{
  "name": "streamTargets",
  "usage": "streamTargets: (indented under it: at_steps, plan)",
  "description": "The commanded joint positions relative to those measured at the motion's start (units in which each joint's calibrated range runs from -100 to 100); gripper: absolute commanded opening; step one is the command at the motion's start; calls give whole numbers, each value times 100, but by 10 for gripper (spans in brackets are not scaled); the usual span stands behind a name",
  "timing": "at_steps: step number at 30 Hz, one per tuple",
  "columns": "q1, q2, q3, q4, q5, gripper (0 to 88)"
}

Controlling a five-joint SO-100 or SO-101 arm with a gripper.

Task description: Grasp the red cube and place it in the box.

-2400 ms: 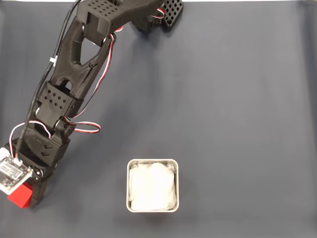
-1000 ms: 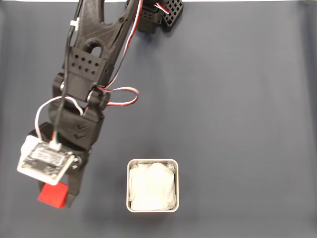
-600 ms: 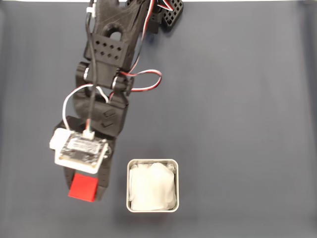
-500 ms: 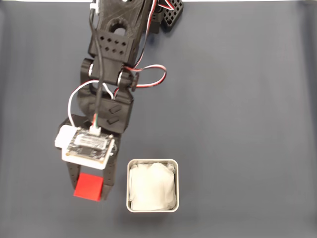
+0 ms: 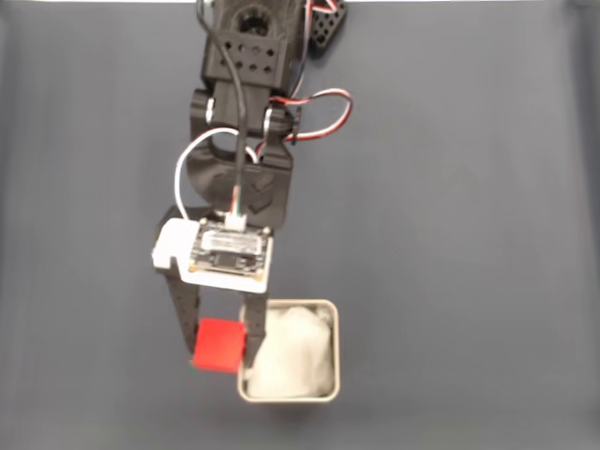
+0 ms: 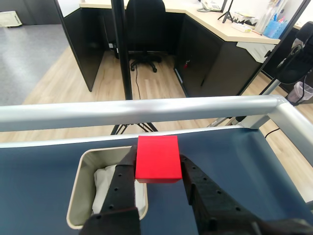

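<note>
The red cube (image 5: 218, 345) hangs above the dark mat, clamped between the two black fingers of my gripper (image 5: 217, 349), which is shut on it. In the fixed view it sits just left of the box (image 5: 328, 309), over the box's left rim. In the wrist view the red cube (image 6: 157, 158) fills the gap between the fingers, gripper (image 6: 157, 164), with the box (image 6: 80, 188) down to the left, its white lining showing. The black arm reaches down from the top of the fixed view, and a white circuit board rides above the fingers.
The dark blue-grey mat (image 5: 450, 206) covers the table. A metal rail (image 6: 146, 110) runs along the table's far edge in the wrist view, with an office floor, desks and a chair beyond.
The arm has swung right, carrying the red cube from the mat's lower left corner to the box's left rim. The box has not moved.
</note>
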Motion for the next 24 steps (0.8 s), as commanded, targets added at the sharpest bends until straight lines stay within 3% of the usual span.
streamTargets:
  at_steps: [1,24]
  plan:
    - [-139,-488,53,-9,49,87]
    - [-721,-245,554,-574,-34,84]
